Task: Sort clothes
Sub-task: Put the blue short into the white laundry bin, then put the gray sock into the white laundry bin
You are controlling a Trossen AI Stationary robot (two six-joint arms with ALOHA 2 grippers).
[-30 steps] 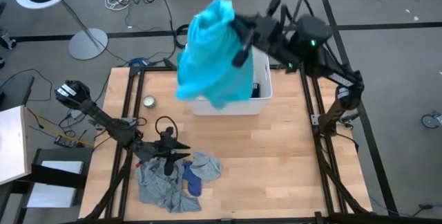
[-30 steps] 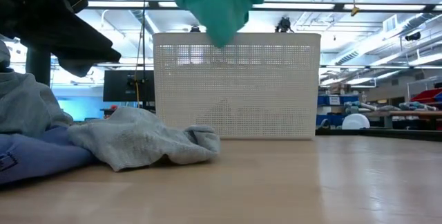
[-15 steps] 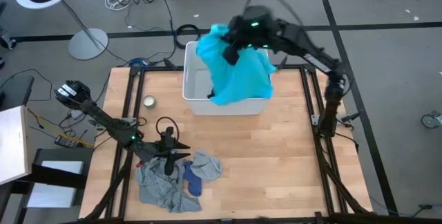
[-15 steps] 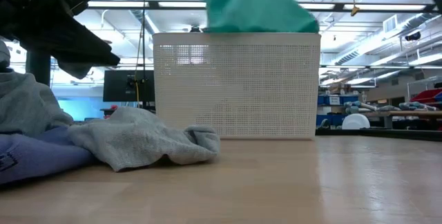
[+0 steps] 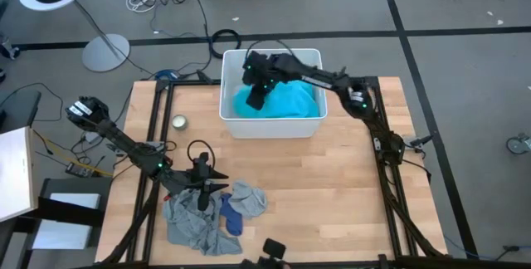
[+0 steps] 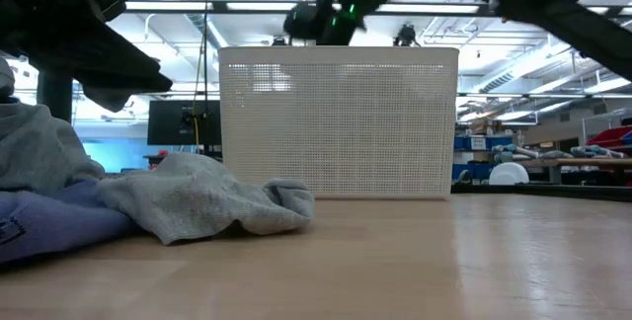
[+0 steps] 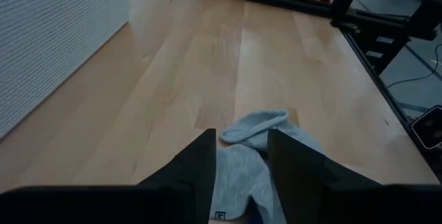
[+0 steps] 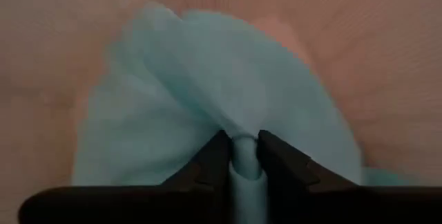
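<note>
The turquoise garment (image 5: pixel 286 101) lies bunched inside the white bin (image 5: pixel 229 124). My right gripper (image 5: pixel 254 98) is down in the bin, shut on that garment (image 8: pixel 207 92). A grey shirt (image 5: pixel 189 224), a blue sock (image 5: pixel 230 215) and a grey sock (image 5: pixel 250 198) lie in a pile on the table at the near left. My left gripper (image 5: pixel 221 183) is open just above this pile, with the grey sock (image 7: pixel 254 131) beyond its fingertips (image 7: pixel 240 165). The navy-black garment does not show. My right gripper pinches a gathered fold of the turquoise garment (image 8: pixel 242 156) between its two fingers. The fingers come from above, slanting down into the bin. The cloth spreads out below the fingers and rests in the bin.
The bin's perforated wall (image 6: pixel 338 122) stands at the table's far middle and hides the right gripper's fingers in the low view. Bare wood (image 5: pixel 332 194) runs from the bin to the near edge on the right. A small round tin (image 5: pixel 178 122) sits left of the bin.
My right gripper has gone down into the bin with the turquoise garment. The garment hung high above the bin a second ago and now lies bunched inside it, below the rim.
</note>
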